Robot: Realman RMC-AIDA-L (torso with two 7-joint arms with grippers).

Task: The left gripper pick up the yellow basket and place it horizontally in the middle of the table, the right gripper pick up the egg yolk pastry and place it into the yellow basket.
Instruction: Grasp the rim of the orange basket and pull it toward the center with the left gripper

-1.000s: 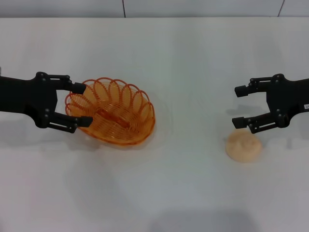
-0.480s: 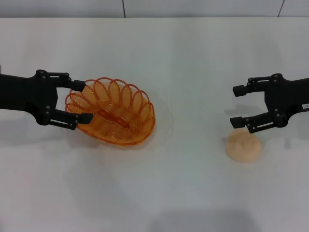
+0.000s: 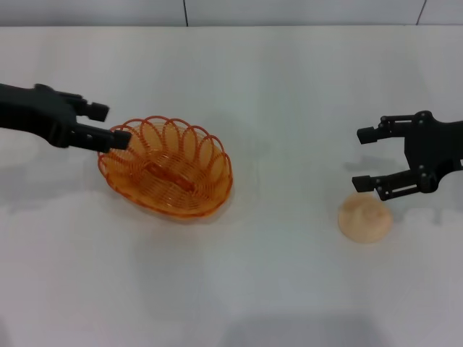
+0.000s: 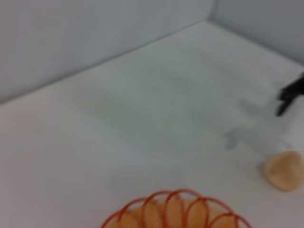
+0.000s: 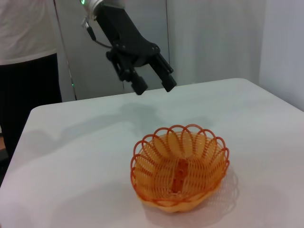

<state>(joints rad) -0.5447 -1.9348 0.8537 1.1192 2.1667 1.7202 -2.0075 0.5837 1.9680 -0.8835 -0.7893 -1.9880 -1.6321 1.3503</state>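
Observation:
The yellow basket (image 3: 166, 168) stands upright on the white table (image 3: 275, 87), left of the middle, and holds nothing. My left gripper (image 3: 108, 124) is open and empty, just off the basket's far-left rim; in the right wrist view it (image 5: 154, 86) hangs above the table behind the basket (image 5: 179, 167). The egg yolk pastry (image 3: 365, 218) lies on the table at the right. My right gripper (image 3: 362, 159) is open and empty, just beyond the pastry and above it. The left wrist view shows the basket's rim (image 4: 175, 213), the pastry (image 4: 285, 170) and the right gripper (image 4: 290, 95).
A wall (image 3: 289, 11) runs along the table's far edge. In the right wrist view a person in a white shirt (image 5: 28, 28) stands past the table's end. Bare tabletop lies between basket and pastry.
My left gripper, which straddled the basket's left rim, has pulled away up and back from it. The basket stays in place. The right gripper has shifted slightly right.

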